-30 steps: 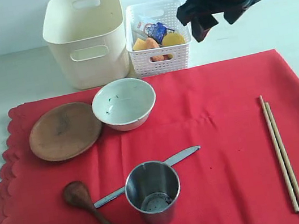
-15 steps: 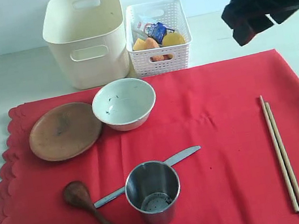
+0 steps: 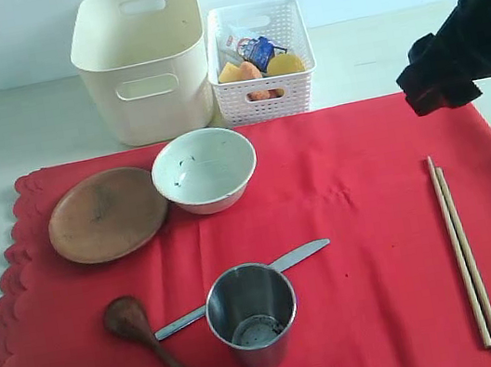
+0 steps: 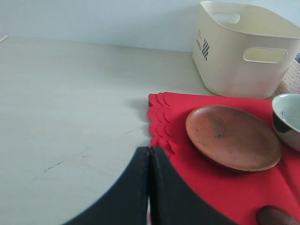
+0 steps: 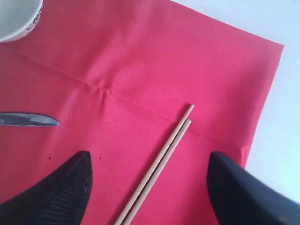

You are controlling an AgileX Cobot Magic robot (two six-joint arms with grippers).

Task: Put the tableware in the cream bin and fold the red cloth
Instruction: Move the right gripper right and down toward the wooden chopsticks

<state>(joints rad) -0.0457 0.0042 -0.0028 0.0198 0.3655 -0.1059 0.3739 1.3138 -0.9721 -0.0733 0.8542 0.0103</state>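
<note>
Black right gripper (image 5: 149, 157), jaws wide and empty, has swung right and down from the white lattice basket (image 3: 265, 95) toward the pale wooden chopsticks (image 3: 460, 251) on the red cloth (image 3: 349, 185); left gripper (image 4: 149, 152) sits closed.

The chopsticks (image 3: 460, 251) lie alone at the right of the exterior view, with bare cloth (image 3: 365, 220) on all sides. At lower left the cup (image 3: 251, 314) hides the knife's (image 3: 300, 254) middle, with the spoon (image 3: 150, 345) just beside. The bowl (image 3: 203, 169) crowds the plate (image 3: 106, 214). Bin (image 3: 142, 59) and basket (image 3: 266, 95) stand side by side along the top.
</note>
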